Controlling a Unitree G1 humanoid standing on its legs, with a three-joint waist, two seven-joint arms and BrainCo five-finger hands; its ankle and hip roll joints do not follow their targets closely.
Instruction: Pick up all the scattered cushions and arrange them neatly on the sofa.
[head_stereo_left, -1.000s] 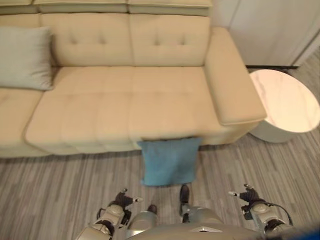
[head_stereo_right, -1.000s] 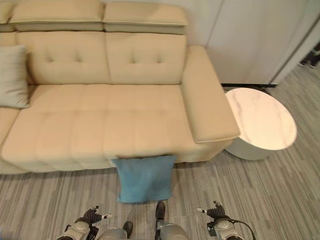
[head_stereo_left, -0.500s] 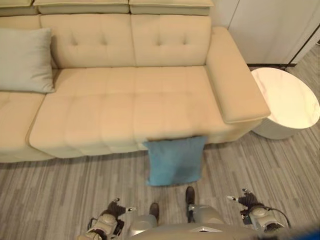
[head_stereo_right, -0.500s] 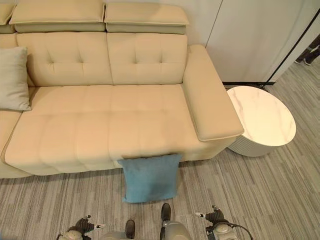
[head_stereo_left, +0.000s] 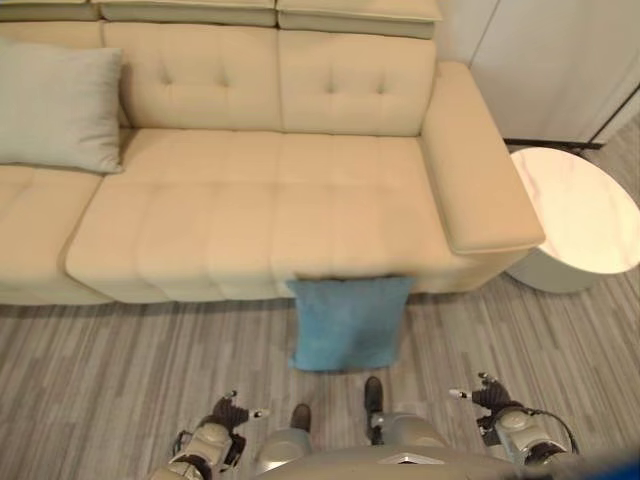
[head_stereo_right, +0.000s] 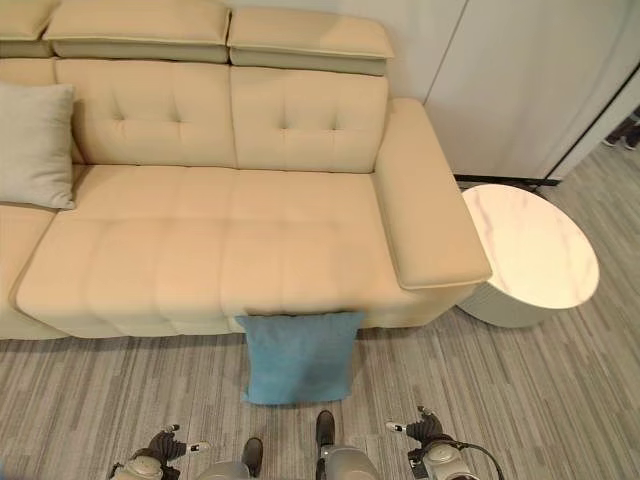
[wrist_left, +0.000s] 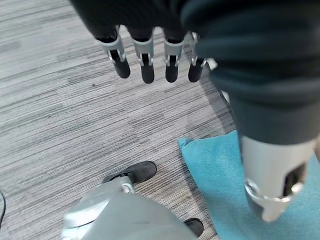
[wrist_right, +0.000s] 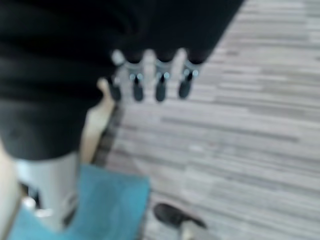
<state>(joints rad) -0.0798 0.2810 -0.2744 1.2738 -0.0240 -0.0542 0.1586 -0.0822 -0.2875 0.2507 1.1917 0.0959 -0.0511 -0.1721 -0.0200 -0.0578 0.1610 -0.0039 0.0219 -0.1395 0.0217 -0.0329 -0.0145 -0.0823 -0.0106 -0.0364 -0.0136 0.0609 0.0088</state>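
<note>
Both hands hang low and empty with fingers straight, the left hand (head_stereo_left: 222, 417) and the right hand (head_stereo_left: 490, 398) flanking the square teal fabric cushion (head_stereo_left: 349, 322). It lies on the grey striped plank floor (head_stereo_left: 120, 370), propped against the beige tufted sofa (head_stereo_left: 270, 200), ahead and between them, roughly equally near each. A pale grey cushion (head_stereo_left: 58, 105) already sits at the sofa's left end.

floor (head_stereo_left: 120, 350): grey striped planks under me | sofa (head_stereo_left: 300, 200): beige, tufted back, headrests on top, broad armrest on my right | side table (head_stereo_right: 530, 255): round, pale marbled top, just beside that armrest | wall (head_stereo_right: 520, 80): white panels behind the table, dark strip along their foot | light: soft, even
</note>
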